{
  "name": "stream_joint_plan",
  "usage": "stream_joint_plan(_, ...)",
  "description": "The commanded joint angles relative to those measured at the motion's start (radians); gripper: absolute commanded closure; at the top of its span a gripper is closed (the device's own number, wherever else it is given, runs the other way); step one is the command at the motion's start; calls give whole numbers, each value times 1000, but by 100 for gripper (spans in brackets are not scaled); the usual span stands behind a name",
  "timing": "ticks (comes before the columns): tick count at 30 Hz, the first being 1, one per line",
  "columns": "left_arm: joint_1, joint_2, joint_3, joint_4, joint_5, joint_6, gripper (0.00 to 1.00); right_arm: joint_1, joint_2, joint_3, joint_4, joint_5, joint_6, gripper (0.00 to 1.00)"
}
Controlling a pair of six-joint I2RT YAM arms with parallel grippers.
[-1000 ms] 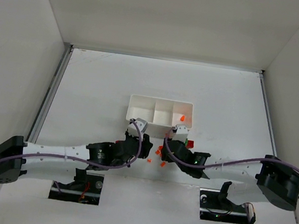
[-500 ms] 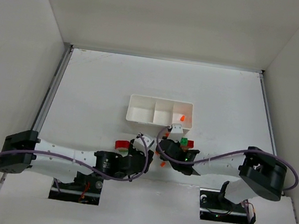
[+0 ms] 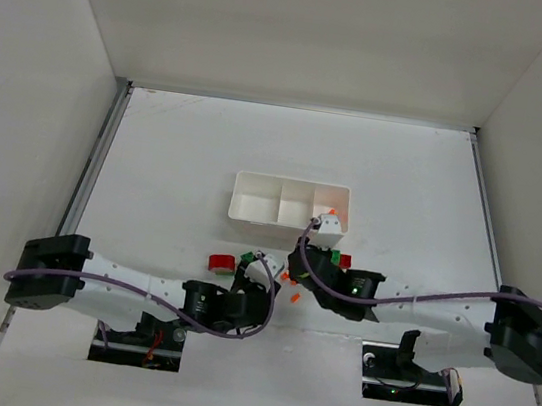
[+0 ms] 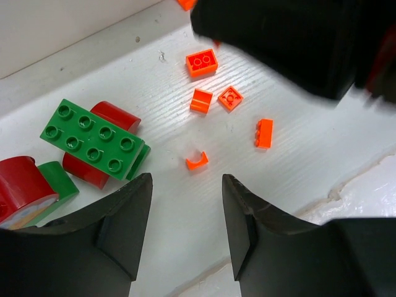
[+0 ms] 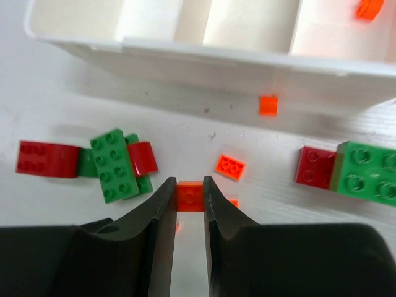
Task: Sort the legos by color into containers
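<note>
My right gripper (image 5: 190,185) is shut on a small orange lego (image 5: 190,196), held well above the table in front of the white tray (image 5: 204,52). The tray's right compartment holds one orange piece (image 5: 369,8); the other two show nothing inside. My left gripper (image 4: 185,185) is open with nothing between its fingers, just short of several loose orange legos (image 4: 202,62). A green brick (image 4: 93,139) lies over red curved pieces (image 4: 114,114) to its left. In the top view both grippers sit close together below the tray (image 3: 291,204).
A red brick (image 5: 315,166) joined to a green one (image 5: 368,172) lies right of my right gripper. One orange piece (image 5: 268,104) rests on the table against the tray's front wall. Another red and green piece (image 4: 21,189) lies at the far left.
The right gripper has shut on the orange lego. The left arm has drawn back from the tray toward the near edge, uncovering the red and green bricks, and its jaws opened slightly.
</note>
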Motion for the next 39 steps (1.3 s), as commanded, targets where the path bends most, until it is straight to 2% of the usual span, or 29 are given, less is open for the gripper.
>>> stream_joint_plan(1,-17,15,22,17,-63,-32,54,-62,-78,41,-33,44,-55,77)
stream_joint_plan(7,-36,33,40,17,-77,-47,53,-301,-158,46,45,4,-192,76)
stream_joint_plan(11,-41,56,51,17,-80,-67,53,-473,-107,46,106,-101,-261,76)
stream_joint_plan(14,-41,84,57,17,-83,-79,55,-510,-54,56,143,-134,-290,76)
stream_joint_plan(21,-43,114,70,17,-111,-101,57,-507,8,119,175,-137,-329,74)
stream_joint_plan(22,-43,117,70,17,-114,-104,57,-510,17,128,166,-129,-329,71)
stream_joint_plan(25,-40,130,68,17,-126,-116,58,-507,17,130,154,-94,-333,53)
stream_joint_plan(27,-38,144,68,12,-140,-128,58,-495,-3,115,155,-68,-339,48)
stream_joint_plan(29,-38,157,74,11,-146,-130,58,-467,-36,100,151,-51,-341,47)
stream_joint_plan(33,-37,176,77,15,-145,-131,61,-383,-151,40,117,-30,-312,54)
stream_joint_plan(36,-33,205,77,20,-139,-153,62,-295,-231,-23,74,-8,-257,59)
stream_joint_plan(39,-33,243,97,29,-132,-158,62,-209,-282,-91,19,9,-175,60)
